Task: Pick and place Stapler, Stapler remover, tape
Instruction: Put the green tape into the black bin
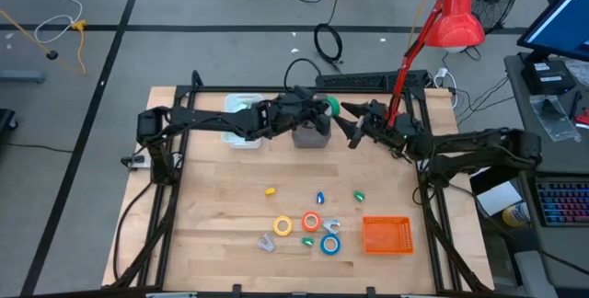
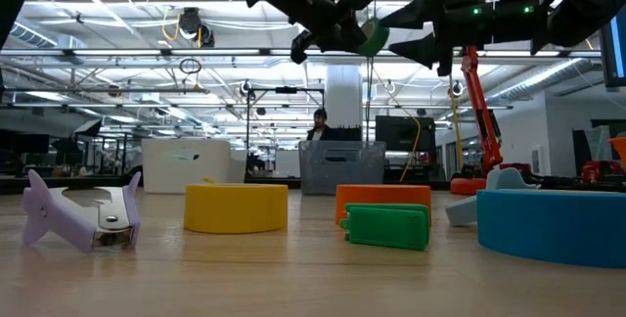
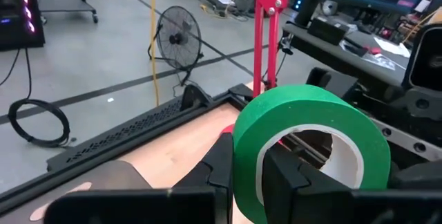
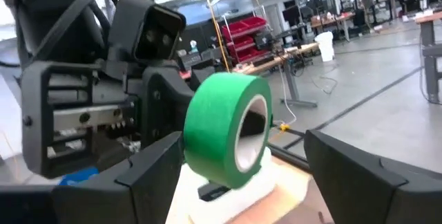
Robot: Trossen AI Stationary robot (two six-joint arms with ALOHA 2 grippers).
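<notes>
My left gripper (image 1: 322, 111) is raised above the table's far middle and is shut on the green tape roll (image 1: 333, 107). It hangs over the grey bin (image 1: 311, 133). My right gripper (image 1: 352, 125) faces it from the right, open. Its wide-spread fingers (image 4: 148, 175) stand short of the green tape roll (image 4: 224, 127) without touching it. On the near part of the table lie the yellow tape roll (image 1: 282, 226), the orange-red tape roll (image 1: 311, 222) and the blue tape roll (image 1: 329, 243). A pale stapler remover (image 1: 267, 242) lies near them. My left gripper pinches the green roll's wall (image 3: 242, 162), one finger (image 3: 286, 175) inside the ring's hole and the other finger (image 3: 219, 172) outside. The fingers come level from the table's left. The roll is lifted clear of the table, standing on edge with its hole sideways.
A white bin (image 1: 241, 120) sits left of the grey bin, and an orange basket (image 1: 386, 234) stands near the right front. Small yellow (image 1: 270, 190), blue (image 1: 320, 197) and green (image 1: 359, 196) pieces lie mid-table. A red desk lamp (image 1: 457, 17) rises at the far right corner.
</notes>
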